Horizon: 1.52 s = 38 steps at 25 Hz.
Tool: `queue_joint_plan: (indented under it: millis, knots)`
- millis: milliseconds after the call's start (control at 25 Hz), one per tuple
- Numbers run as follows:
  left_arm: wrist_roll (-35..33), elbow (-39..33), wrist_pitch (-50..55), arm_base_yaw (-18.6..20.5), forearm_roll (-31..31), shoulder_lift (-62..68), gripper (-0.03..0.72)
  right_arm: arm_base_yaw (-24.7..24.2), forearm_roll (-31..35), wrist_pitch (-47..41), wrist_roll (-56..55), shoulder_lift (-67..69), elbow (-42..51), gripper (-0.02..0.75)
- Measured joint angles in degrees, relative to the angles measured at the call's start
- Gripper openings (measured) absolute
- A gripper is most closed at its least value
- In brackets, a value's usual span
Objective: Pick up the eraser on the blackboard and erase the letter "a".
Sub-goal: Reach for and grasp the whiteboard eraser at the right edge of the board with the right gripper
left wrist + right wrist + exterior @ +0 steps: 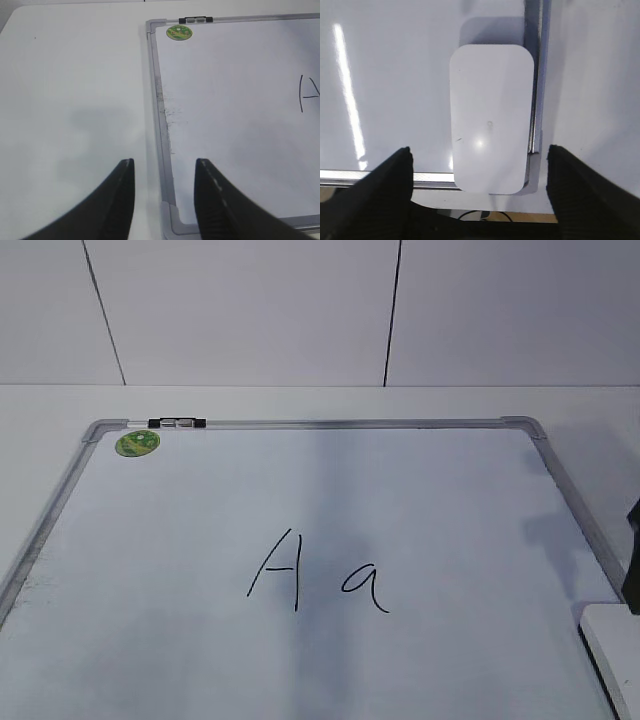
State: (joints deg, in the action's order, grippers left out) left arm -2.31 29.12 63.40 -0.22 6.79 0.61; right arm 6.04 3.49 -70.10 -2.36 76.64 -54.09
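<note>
Eraser (490, 117): I saw it lying flat in the blackboard's (300, 500) corner, centre of the right wrist view, against the frame.
Right gripper (480, 165): I found it released, jaws spread wide either side of the eraser, not touching it.
Left gripper (164, 200): released too, straddling the board's left frame edge at lower centre.
Letter "a" (365, 587): intact, right of the capital "A" (278, 570), mid-board.
Hanging clip (177, 423): on the top frame, above the green sticker (137, 443).
</note>
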Motion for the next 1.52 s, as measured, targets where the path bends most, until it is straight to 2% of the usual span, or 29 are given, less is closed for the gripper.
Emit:
queue_joint_plan:
  millis: [200, 520, 1200, 1520]
  knots:
    - [0.0, 0.0, 0.0, 0.0, 0.0, 0.0, 0.305, 3.8, -4.0, 0.0, -1.1, 2.2, 0.0, 0.636]
    - [0.0, 0.0, 0.0, 0.0, 0.2, 0.0, 0.305, 3.8, -4.2, 0.4, -1.5, 3.2, 3.9, 0.636]
    - [0.0, 0.0, 0.0, 0.0, 0.2, 0.0, 0.305, 3.8, -1.7, 10.7, -2.8, 6.0, 9.5, 0.636]
    - [0.0, 0.0, 0.0, 0.0, 0.3, 0.0, 0.305, 3.9, -2.6, 13.8, -4.7, 6.3, 11.8, 0.635]
